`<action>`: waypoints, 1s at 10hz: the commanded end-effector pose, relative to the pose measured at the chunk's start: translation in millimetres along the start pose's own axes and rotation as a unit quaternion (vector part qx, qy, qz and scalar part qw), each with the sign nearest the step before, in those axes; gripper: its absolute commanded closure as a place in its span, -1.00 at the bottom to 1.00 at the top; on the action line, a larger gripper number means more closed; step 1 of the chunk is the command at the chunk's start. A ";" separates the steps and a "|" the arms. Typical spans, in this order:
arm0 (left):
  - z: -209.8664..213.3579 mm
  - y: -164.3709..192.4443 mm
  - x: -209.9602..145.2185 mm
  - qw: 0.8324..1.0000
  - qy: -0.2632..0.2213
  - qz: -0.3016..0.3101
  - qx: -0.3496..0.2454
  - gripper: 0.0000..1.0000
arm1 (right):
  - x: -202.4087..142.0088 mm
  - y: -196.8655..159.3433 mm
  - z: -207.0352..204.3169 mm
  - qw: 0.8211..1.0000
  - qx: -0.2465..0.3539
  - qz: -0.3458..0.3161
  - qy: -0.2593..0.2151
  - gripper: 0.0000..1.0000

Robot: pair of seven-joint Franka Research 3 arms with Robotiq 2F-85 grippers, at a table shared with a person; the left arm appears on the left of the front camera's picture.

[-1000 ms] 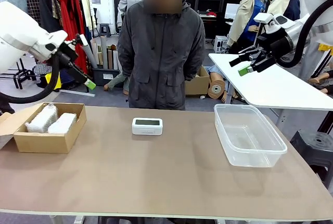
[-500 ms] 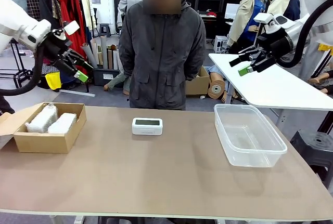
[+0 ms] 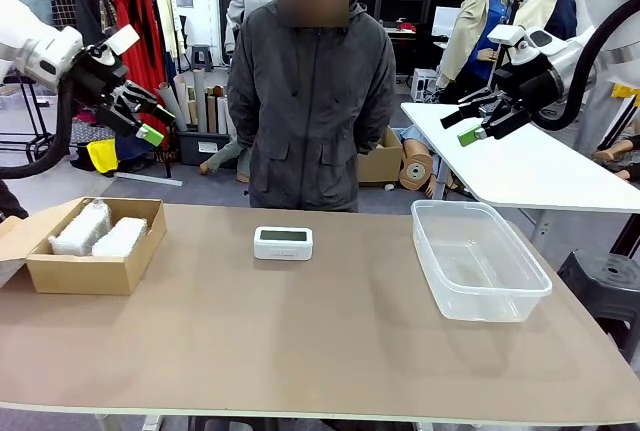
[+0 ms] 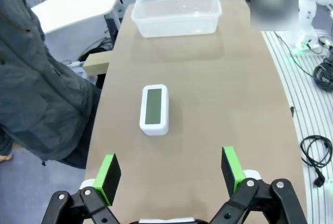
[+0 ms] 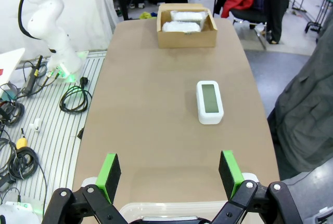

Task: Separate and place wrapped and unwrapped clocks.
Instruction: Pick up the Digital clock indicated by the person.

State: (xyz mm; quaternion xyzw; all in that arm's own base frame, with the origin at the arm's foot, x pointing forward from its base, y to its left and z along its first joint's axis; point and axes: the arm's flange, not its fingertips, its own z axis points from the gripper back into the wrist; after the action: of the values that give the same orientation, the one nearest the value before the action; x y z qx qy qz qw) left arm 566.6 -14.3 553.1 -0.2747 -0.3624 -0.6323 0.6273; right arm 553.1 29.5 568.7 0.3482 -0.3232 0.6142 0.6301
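Note:
A bare white clock [image 3: 283, 242] with a grey-green screen lies on the brown table near the far edge, in front of the person; I also see this clock [image 4: 154, 109] from the left wrist and the same clock [image 5: 209, 102] from the right wrist. Two bubble-wrapped clocks [image 3: 98, 232] lie side by side in the cardboard box [image 3: 85, 273] at the left, seen again as wrapped clocks [image 5: 185, 21] from the right wrist. My left gripper [image 3: 148, 119] hangs open high above the left side. My right gripper [image 3: 470, 123] is open, raised at the far right.
A clear plastic tub [image 3: 524, 287] stands at the table's right side. A person in a dark jacket [image 3: 312, 101] stands at the far edge with hands behind the back. A white table [image 3: 540, 171] sits behind on the right.
My left arm has pulled back to the left and up, away from the table. The right arm, clocks and containers have stayed still.

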 end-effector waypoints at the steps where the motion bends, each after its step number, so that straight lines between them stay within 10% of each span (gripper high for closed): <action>1: -0.7 -1.1 -1.1 1.000 0.005 -0.001 -0.005 -1.00 | 1.4 0.4 1.1 1.000 -0.001 0.002 0.001 -1.00; 10: -0.7 -1.1 -1.1 1.000 0.005 -0.001 -0.005 -1.00 | 1.4 0.4 1.1 1.000 -0.001 0.002 0.001 -1.00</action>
State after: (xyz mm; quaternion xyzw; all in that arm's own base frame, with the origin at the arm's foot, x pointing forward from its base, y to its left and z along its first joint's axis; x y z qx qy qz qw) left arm 566.2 -14.8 551.5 -0.2755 -0.3601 -0.6330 0.6275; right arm 553.1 29.5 568.7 0.3482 -0.3232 0.6142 0.6301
